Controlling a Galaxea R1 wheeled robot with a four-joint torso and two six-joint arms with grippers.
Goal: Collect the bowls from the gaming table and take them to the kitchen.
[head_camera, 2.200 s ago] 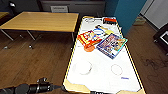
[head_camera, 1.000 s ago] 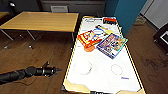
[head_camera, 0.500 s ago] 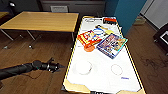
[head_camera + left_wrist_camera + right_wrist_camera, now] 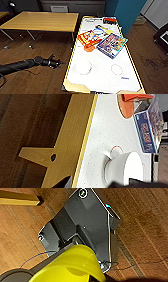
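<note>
Your left gripper (image 4: 58, 64), finger state unreadable, hovers just outside the long white-topped gaming table (image 4: 75, 88). Small white bowl (image 4: 83, 67) sits just ahead; likely light, rigid, slippery. Pinch its rim. Orange bowl (image 4: 88, 48) farther, under boxes.

On the gaming table (image 4: 75, 53), the lower half of the white top lies open around the white bowl (image 4: 83, 67). At centre frame the orange bowl (image 4: 89, 48) is hemmed in, touching the red box (image 4: 88, 38), with the blue box (image 4: 112, 45) just beside it. The left gripper (image 4: 58, 63) hangs over bare wood floor (image 4: 37, 80) beside the yellow rim.
</note>
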